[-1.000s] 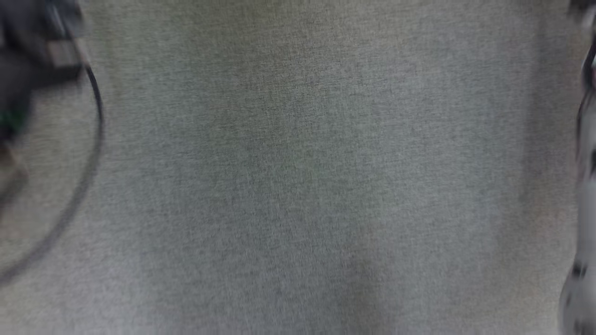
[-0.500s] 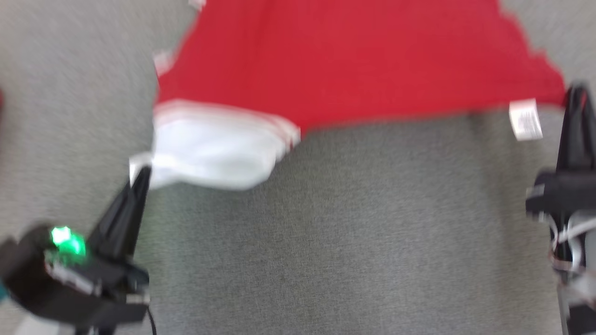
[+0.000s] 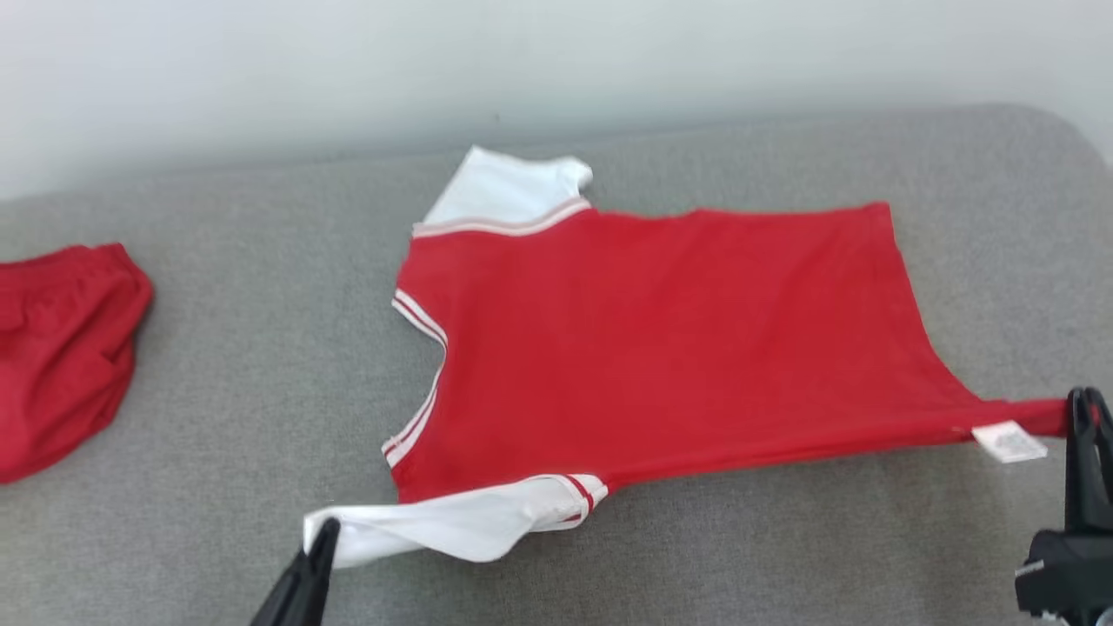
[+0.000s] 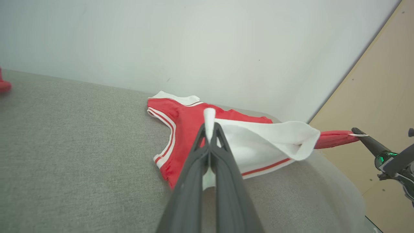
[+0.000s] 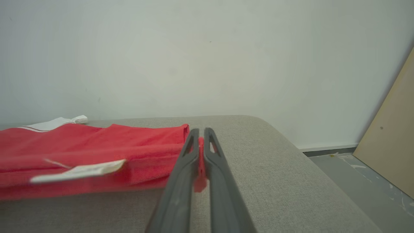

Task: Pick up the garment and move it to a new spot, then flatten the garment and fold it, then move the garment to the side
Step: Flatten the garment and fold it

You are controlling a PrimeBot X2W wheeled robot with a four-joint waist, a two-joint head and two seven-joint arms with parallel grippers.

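Both grips are closed on cloth: the left end effector (image 3: 326, 526) pinches the white sleeve (image 3: 452, 526), and the right end effector (image 3: 1083, 400) pinches the red hem corner (image 3: 1035, 416). Beyond them the shirt (image 3: 661, 339) lies spread on the grey cushion (image 3: 261, 348). Its long axis runs left to right between the two grips, and its near edge is drawn taut.

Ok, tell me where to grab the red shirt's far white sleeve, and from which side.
Pinch the far white sleeve at its cuff, by the bunched corner, coming down from the wall side. It lies flat on the grey cushion; that corner seems to lift, offering an edge. The left gripper and right gripper are shut on the red shirt, so one must release.
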